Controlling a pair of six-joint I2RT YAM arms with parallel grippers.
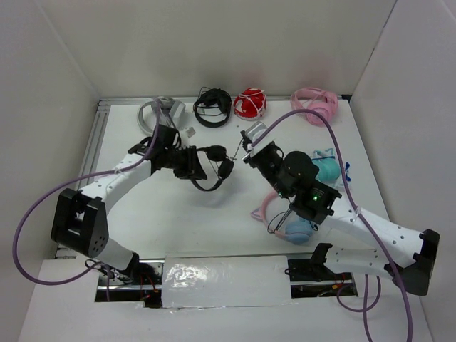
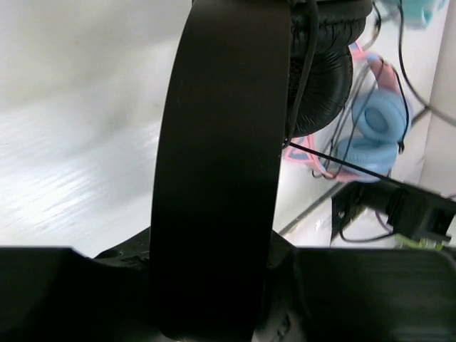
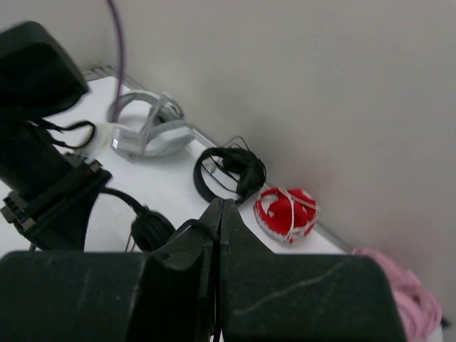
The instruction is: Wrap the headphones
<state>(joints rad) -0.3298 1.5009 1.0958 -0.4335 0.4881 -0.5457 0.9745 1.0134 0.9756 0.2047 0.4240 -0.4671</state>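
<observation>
No legible text (any view)

Your right gripper filled the bottom of its own camera. Its two black fingers were pressed flat together with no gap, and whether a cord sat between them you could not tell. Just beyond the tips were the thin-banded black over-ear headphones, one round padded cup showing and the slim band arcing left into the left gripper. Farther back on the white table lay a grey-and-white headset. Next came a chunkier black headset close to the pale wall, with a red headset bound in white cord beside it and a blurred pink bundle at the right edge. A purple cable ran up in front of the wall.
</observation>
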